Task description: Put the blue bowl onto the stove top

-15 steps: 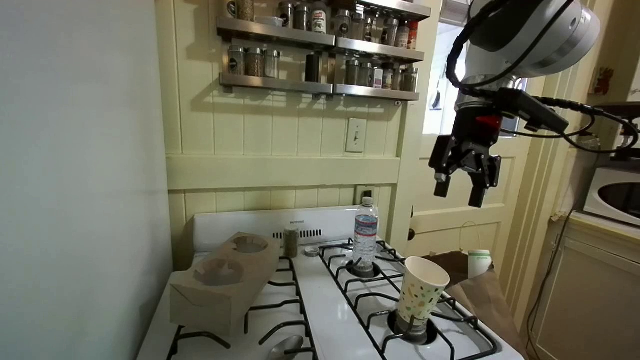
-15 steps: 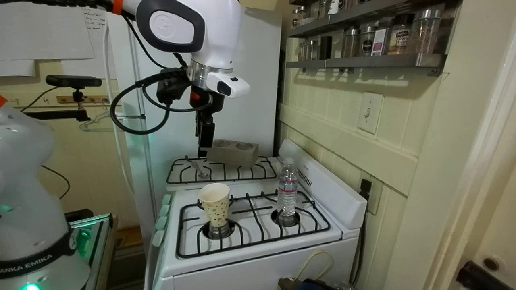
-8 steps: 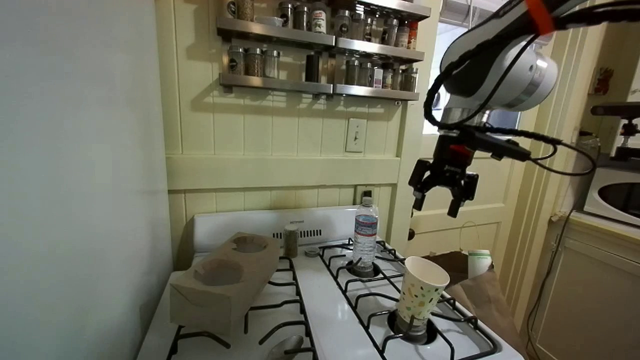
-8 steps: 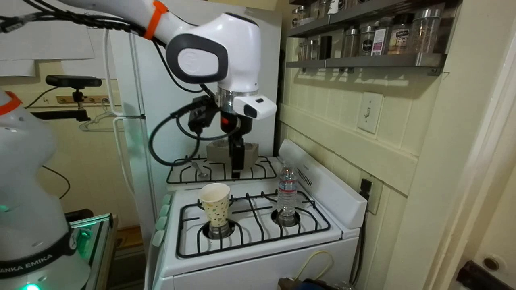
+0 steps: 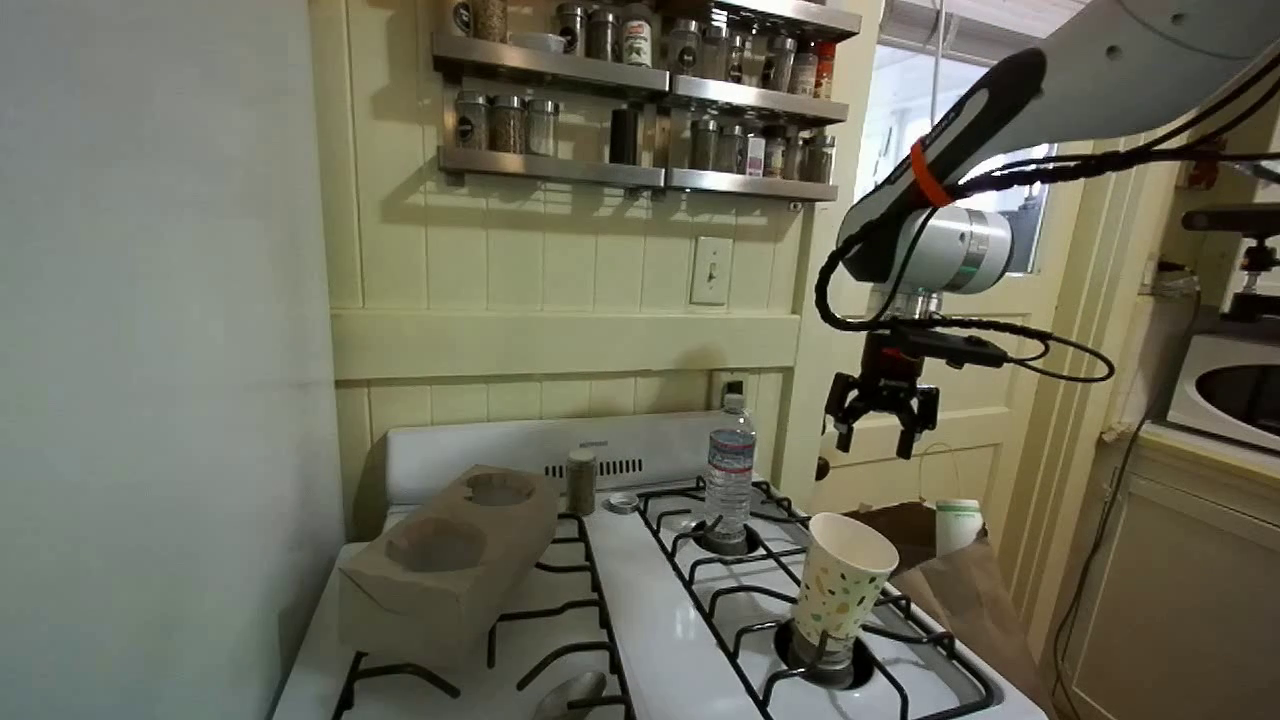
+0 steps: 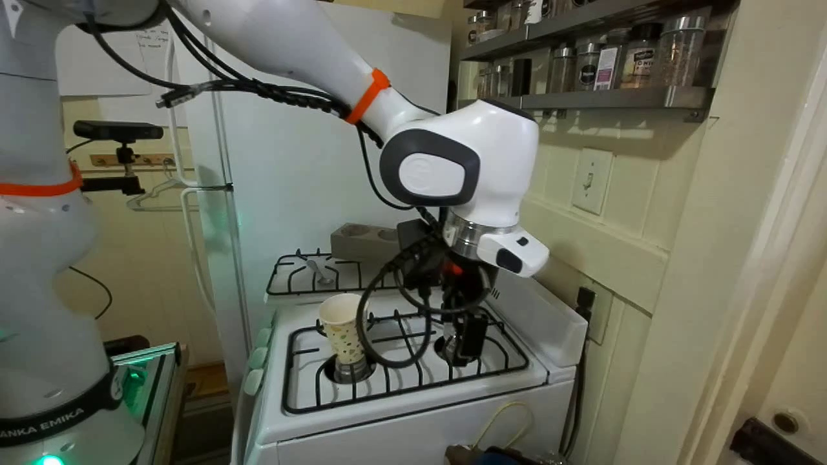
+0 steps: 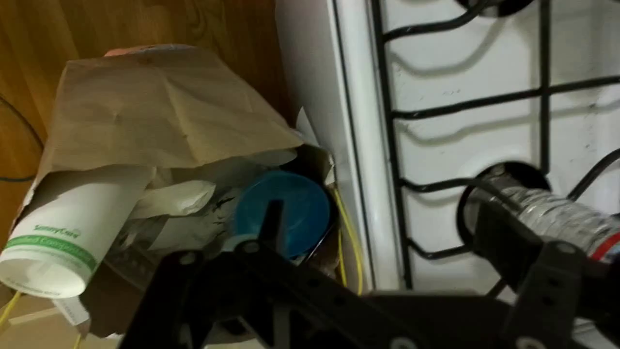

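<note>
So, reading left to right in an exterior view, I get a brown carton [image 5: 415,610] with two round wells, then a small jar [image 5: 581,485] and a metal ring [image 5: 622,503] on the stove top [image 5: 655,575]; that jar and ring show from this angle alone. Next stands a clear bottle [image 5: 731,460], in plain sight here, while in an exterior view the arm [image 6: 465,129] covers most of it. Right of that comes a patterned paper cup [image 5: 842,580], standing on the stove top in both exterior views, and my gripper [image 5: 875,440] hangs in the air slightly farther right, its fingers [image 5: 908,442] set wide apart.

Only the wrist view gives me the blue bowl [image 7: 305,208] clearly: it lies down inside the paper bag [image 7: 160,111], beside the stove top. Left to right, that bag holds a white cup [image 7: 63,237] with a green band, tilted at the mouth; some pale crumpled paper [image 7: 177,198]; and the bowl, on the side nearest the stove top, with one dark finger partly across it in my line of sight. What the bowl itself contains, I cannot tell.
</note>
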Available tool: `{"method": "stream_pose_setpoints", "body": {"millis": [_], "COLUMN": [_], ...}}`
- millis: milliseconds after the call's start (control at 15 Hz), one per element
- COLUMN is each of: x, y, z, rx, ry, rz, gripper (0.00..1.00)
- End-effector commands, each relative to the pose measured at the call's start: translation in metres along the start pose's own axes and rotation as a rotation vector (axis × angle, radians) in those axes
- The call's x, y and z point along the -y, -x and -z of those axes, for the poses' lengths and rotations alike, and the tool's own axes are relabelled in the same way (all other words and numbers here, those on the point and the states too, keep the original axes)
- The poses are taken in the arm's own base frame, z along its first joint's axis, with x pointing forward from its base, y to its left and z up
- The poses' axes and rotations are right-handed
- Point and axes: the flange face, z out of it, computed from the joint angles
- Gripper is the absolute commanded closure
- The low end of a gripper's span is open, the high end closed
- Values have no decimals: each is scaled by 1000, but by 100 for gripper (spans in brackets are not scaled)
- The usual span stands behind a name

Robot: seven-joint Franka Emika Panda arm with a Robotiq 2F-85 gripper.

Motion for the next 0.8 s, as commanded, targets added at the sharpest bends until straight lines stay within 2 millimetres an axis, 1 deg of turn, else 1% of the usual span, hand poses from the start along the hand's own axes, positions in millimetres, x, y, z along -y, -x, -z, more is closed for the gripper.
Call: {"method": "stream_pose_setpoints", "body": {"millis": [0, 67, 200, 333, 400, 467, 600, 667, 733], "x": [-11, -10, -13, -24, -28, -18, -25, -27, -32], "y": [-54, -67, -88, -108, -112, -94, -107, -107, -107], "z": [-31, -44, -63, -73, -75, -71, -77, -78, -87], "rx": [19, 23, 36, 54, 68, 39, 49, 29, 21], "ry": [13, 18, 37, 59, 67, 57, 66, 58, 49], "rz": [-75, -109, -156, -246, -284, -210, -251, -222, -194], "gripper": [0, 0, 0, 0, 0, 0, 0, 0, 0]}}
